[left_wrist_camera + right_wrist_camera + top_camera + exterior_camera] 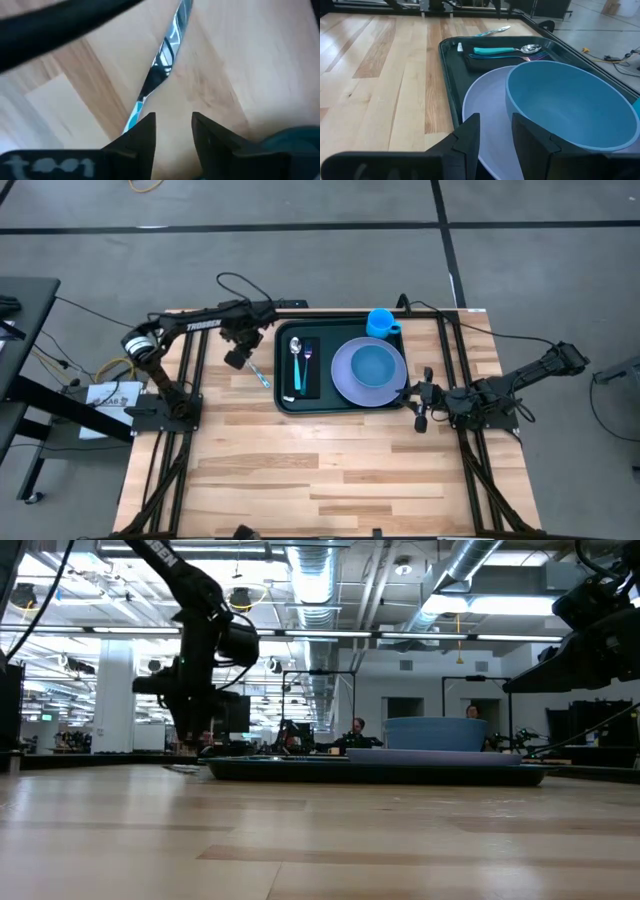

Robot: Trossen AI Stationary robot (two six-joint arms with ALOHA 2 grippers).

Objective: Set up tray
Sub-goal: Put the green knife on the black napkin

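High view: the tray (342, 404), dark green, sits on the wooden table (330, 470) toward the far edge, between the two arms. On it, a lilac plate (345, 382) carrying a blue bowl (374, 364); a blue mug (381, 323) at the far right corner; a narrow black rectangle (303, 367) on the left side with a spoon (296, 360) and a fork (308, 356) laid on it. The left gripper (238, 358) hangs just left of the tray over a knife (261, 374) with a teal handle lying on bare wood, just off the tray's left rim. The right gripper (421, 402) waits at the tray's right near corner. Low view: tray (380, 772) flat on the table, bowl (435, 733) rising above it; left gripper (192, 740) low at the tray's left end, people seated in the room behind. Left wrist view: the knife (162, 62) lies slantwise on the wood, its handle end running down beside one of the fingers (142, 135); the two fingers stand apart with a gap, nothing between them. Right wrist view: the right gripper's fingers (470, 137) are parted, empty, pointing at the plate (482, 107) and bowl (570, 105); spoon (507, 50) beyond them, knife (492, 31) outside the tray's (447, 85) far rim.
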